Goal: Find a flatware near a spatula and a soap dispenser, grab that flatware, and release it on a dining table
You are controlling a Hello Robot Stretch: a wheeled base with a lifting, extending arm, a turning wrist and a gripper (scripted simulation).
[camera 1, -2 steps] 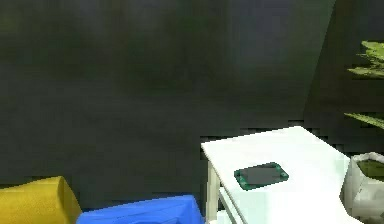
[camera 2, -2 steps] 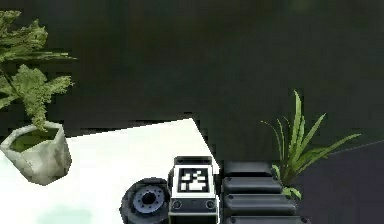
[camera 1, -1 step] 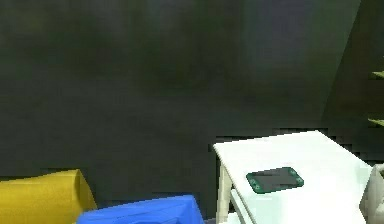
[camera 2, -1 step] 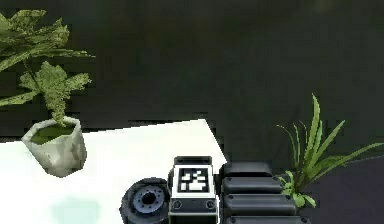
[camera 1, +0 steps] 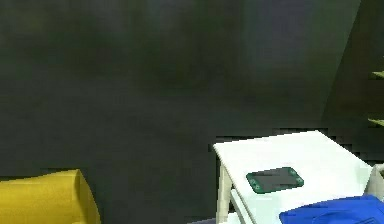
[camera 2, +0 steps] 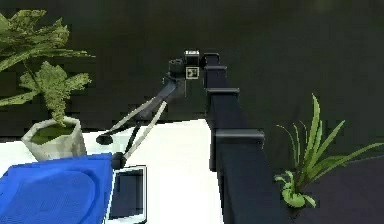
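On white table [camera 2: 180, 165], white pot [camera 2: 50, 143] holds leafy plant [camera 2: 58, 85]; hand [camera 2: 118, 150] nearby.

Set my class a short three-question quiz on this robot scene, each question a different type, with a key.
1. True or false: the potted plant stands on the white table.
2. What colour is the furniture at the forward view's lower left? A red, B yellow, C green.
3. Fill in: the large thing near the flat dark device is ____.
Key: 1 true; 2 B; 3 blue.
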